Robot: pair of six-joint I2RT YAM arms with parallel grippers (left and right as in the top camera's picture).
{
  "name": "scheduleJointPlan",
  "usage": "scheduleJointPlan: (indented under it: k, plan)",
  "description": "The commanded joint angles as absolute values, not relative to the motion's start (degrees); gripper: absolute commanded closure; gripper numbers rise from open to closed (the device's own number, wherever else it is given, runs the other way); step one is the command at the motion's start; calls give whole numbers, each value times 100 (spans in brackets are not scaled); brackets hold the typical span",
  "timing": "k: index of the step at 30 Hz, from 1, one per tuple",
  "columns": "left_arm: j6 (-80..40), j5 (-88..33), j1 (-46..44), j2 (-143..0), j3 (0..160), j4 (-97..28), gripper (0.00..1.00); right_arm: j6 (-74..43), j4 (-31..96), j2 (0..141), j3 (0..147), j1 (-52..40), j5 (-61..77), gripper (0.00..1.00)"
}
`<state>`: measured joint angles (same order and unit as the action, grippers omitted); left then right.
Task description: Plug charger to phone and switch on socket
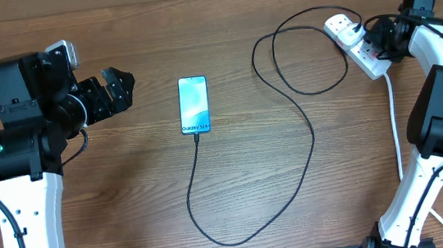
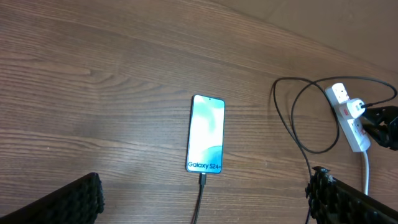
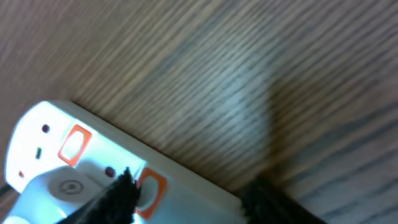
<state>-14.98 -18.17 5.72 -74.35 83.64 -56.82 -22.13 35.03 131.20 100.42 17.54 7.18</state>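
The phone (image 1: 193, 104) lies flat at mid-table with its blue-teal screen lit. It also shows in the left wrist view (image 2: 206, 134). The charger cable (image 1: 310, 143) has its connector tip (image 2: 203, 180) in the phone's bottom edge. It loops right to the white socket strip (image 1: 355, 41). My right gripper (image 1: 383, 41) is over the strip. In the right wrist view the strip (image 3: 205, 190) lies between the parted fingers (image 3: 193, 193). One fingertip touches an orange-red switch (image 3: 152, 186). My left gripper (image 1: 116, 90) is open and empty, left of the phone, fingers wide apart (image 2: 205, 202).
A white plug body (image 3: 62, 186) sits in the strip beside a second orange-red switch (image 3: 73, 144). The strip's thick white cord (image 1: 394, 122) runs down the right side along my right arm. The cable's loops lie between the phone and the strip.
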Motion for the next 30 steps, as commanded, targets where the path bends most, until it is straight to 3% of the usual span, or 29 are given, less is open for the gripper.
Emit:
scheduleJointPlan:
  k: [1,30]
  plan:
    - [-1433,-1778,565,-7463,8342,-5675,0,-2086,3660,12980,10189,1686,854,38]
    - [-1433,-1780,565,-7463,8342,-5675,0,-1883,3629,12761,10158,1699,5,32]
